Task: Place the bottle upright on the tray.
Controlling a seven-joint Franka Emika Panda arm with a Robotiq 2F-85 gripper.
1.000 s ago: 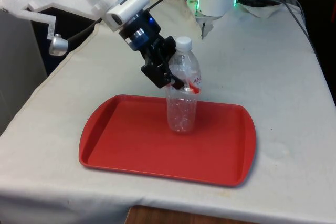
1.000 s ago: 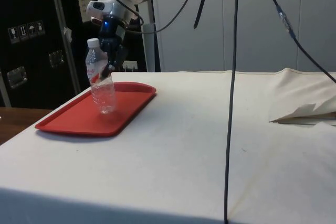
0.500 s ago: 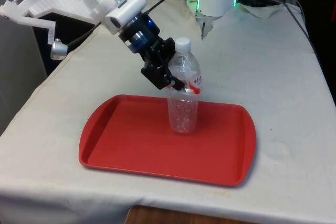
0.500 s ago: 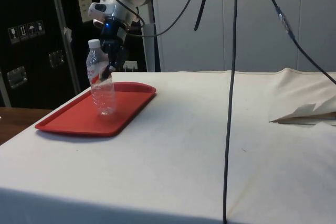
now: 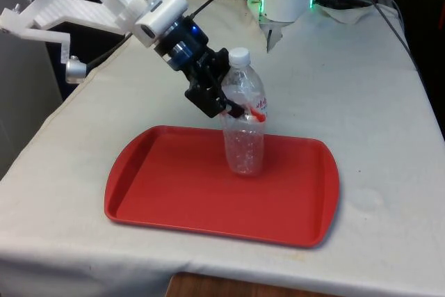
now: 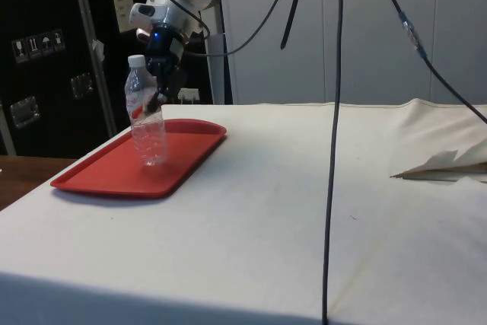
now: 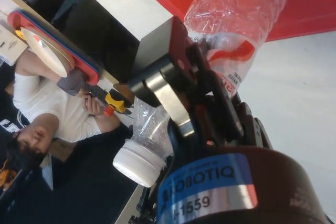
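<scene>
The desk (image 5: 375, 109), covered by a white cloth (image 6: 319, 211), carried a red tray (image 5: 174, 193) lying flat near its front edge. A clear bottle (image 5: 243, 126) stood upright on the tray, right of the tray's middle in the front view. Folds lay in the cloth, well apart from the tray.
</scene>
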